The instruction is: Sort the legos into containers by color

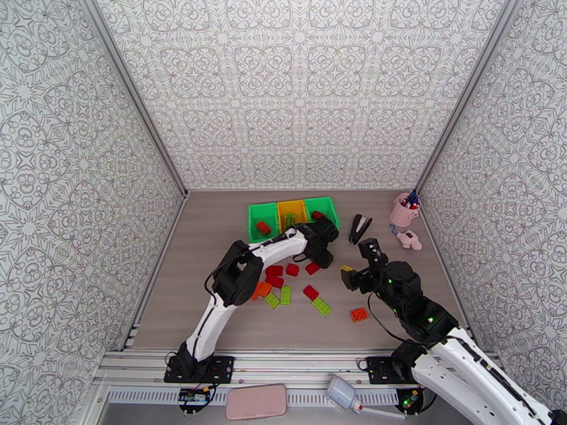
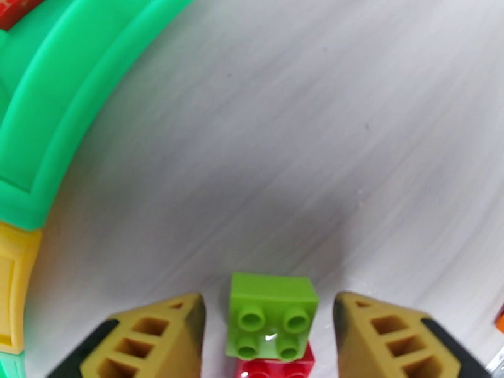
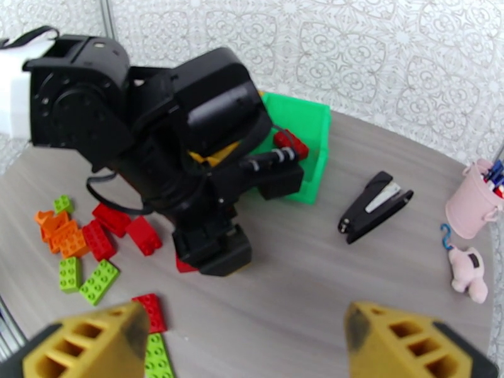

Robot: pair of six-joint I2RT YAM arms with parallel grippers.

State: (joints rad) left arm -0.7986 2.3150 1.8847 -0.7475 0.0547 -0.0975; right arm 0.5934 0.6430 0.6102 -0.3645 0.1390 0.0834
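Note:
The containers sit in a row at the back: a green bin (image 1: 254,227) holding a red-orange brick, a yellow bin (image 1: 292,205), and a green bin (image 1: 331,209) with a red brick (image 3: 291,143) inside. My left gripper (image 2: 269,303) points down at the table just in front of the right green bin (image 2: 57,114). It is open around a lime green lego (image 2: 272,316) that rests on a red lego (image 2: 274,368), with a gap on each side. Loose red, orange and lime legos (image 1: 283,285) lie on the table. My right gripper (image 3: 249,348) hovers open with nothing between its fingers.
A black stapler (image 1: 360,227) lies right of the bins, with a pink pen cup (image 1: 404,210) and a pink toy pig (image 1: 409,240) further right. One orange lego (image 1: 359,314) lies alone near the right arm. The left arm (image 3: 189,133) looms in front of the right wrist camera.

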